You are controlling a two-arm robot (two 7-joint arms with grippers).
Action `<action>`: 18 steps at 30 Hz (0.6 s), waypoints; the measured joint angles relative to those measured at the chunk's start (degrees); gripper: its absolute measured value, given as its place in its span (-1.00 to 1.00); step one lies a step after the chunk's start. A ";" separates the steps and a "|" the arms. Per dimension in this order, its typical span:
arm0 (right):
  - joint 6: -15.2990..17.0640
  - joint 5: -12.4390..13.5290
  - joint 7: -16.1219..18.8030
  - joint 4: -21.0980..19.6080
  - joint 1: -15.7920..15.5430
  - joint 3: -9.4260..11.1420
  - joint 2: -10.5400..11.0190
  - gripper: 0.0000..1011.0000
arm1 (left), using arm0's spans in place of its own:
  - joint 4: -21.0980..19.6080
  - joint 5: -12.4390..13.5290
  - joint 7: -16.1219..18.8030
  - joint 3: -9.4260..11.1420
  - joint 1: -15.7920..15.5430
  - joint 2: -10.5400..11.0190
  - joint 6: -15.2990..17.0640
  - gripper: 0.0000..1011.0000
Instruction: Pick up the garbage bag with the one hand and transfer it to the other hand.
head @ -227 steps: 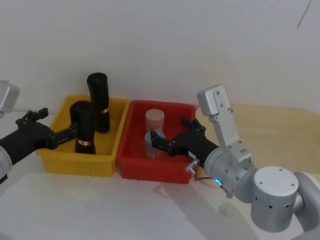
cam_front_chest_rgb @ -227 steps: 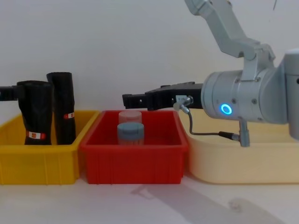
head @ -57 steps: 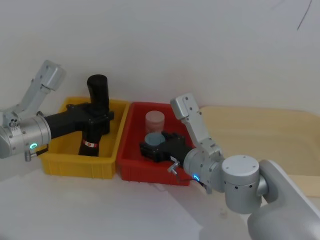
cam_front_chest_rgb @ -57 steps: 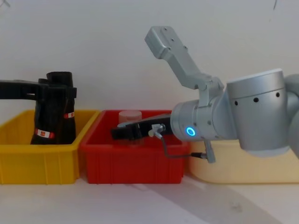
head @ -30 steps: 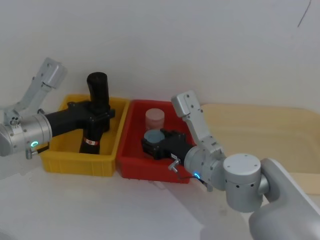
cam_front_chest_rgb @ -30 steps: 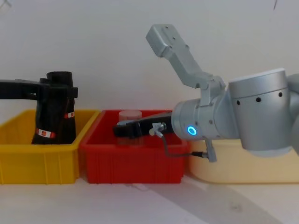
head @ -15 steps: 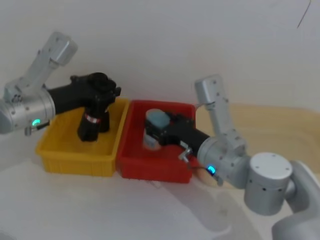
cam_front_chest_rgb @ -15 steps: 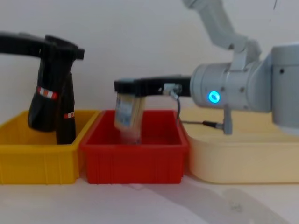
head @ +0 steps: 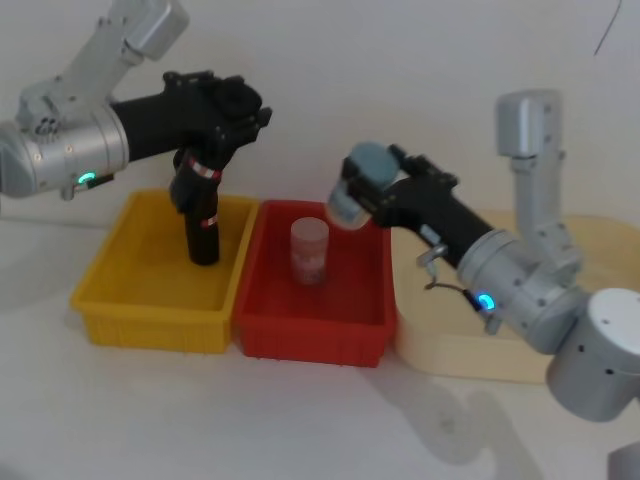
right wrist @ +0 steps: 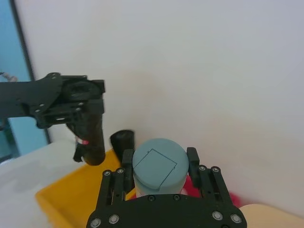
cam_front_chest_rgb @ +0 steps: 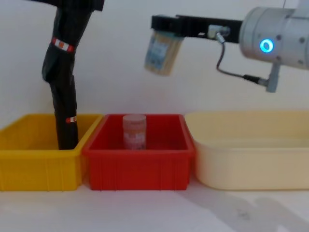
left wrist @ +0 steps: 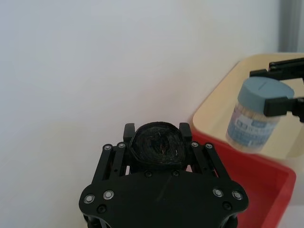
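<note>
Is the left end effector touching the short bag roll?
Touching: left wrist view shows the left end effector clamped around the bag roll on both sides.

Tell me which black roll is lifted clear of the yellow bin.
The garbage bag: the thicker roll, tilted in the left gripper above the yellow bin. The taller roll stands inside it. The right gripper holds a blue-lidded jar aloft.

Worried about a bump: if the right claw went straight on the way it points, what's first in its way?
Likely the wall, though depth is unclear; the right claw, carrying a jar, would slip past the black roll in the left claw.
</note>
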 joint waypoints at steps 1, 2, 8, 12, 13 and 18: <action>-0.16 0.01 -0.26 -0.46 -0.18 0.36 0.11 0.31 | 0.51 0.02 -0.65 0.25 -0.74 -0.28 -0.74 0.05; -0.34 0.01 -0.52 -0.76 -0.29 0.60 0.18 0.31 | 0.51 0.02 -0.65 0.25 -0.74 -0.28 -0.74 0.05; -1.60 -0.14 -2.93 -2.83 -1.29 2.60 0.91 0.31 | 4.74 -0.36 -4.02 1.66 -4.55 -2.40 -4.78 0.05; -2.43 -0.72 -4.95 -3.73 -2.27 4.14 1.72 0.31 | 8.75 -1.19 -6.83 2.53 -7.12 -4.33 -8.01 0.05; -2.54 -0.80 -5.25 -3.81 -2.42 4.40 1.85 0.31 | 9.75 -1.35 -7.35 2.73 -7.70 -4.80 -8.58 0.05; -3.12 -1.39 -7.20 -3.87 -3.69 6.48 3.02 0.31 | 14.99 -2.43 -10.53 3.59 -10.52 -7.29 -12.02 0.05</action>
